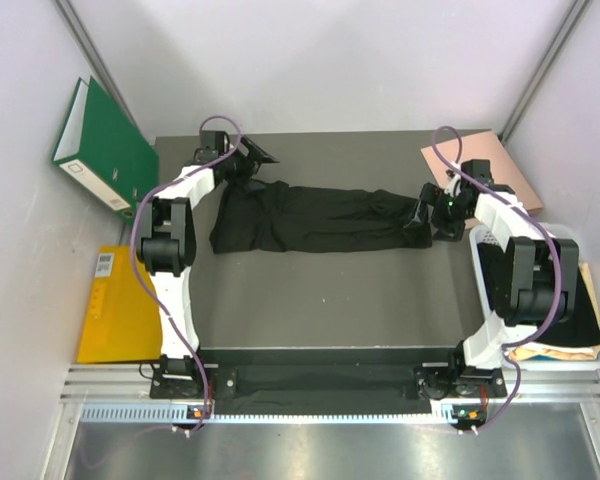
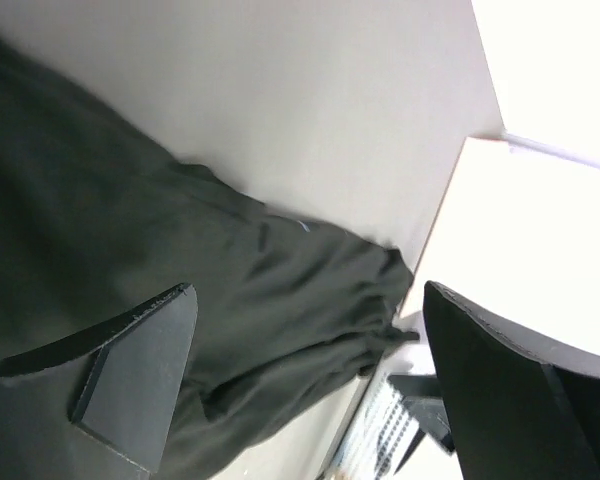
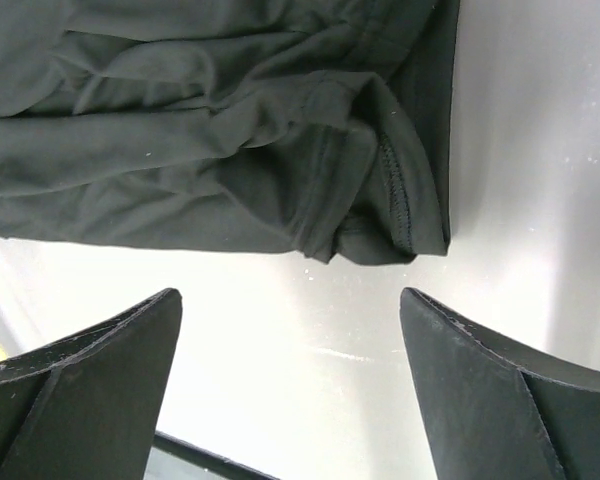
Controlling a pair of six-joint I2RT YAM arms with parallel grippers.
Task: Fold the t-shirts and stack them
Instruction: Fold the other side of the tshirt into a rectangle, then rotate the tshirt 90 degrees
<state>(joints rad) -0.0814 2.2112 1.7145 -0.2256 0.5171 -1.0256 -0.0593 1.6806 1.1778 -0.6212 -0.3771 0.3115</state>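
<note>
Black t-shirt (image 1: 320, 218) lies bunched on table (image 1: 320, 300) between left hand (image 1: 252, 156) and right hand (image 1: 433, 214), both open, empty; pinching wrinkles could skew folds.

Black t-shirt (image 3: 200, 130) fills upper frame, bunched, many folds and creases. Stitched hem (image 3: 390, 190) curls at lower right corner of bundle, double seam visible. Fabric lies flat on counter (image 3: 540, 150), pale, strong glare. Right hand (image 3: 290, 295) at bottom of frame, fingers (image 3: 100, 380) spread wide, dark, one each side. Bare counter between them, nothing gripped. Fingertips near shirt edge, not touching. Dark strip at bottom edge, unclear.
</note>
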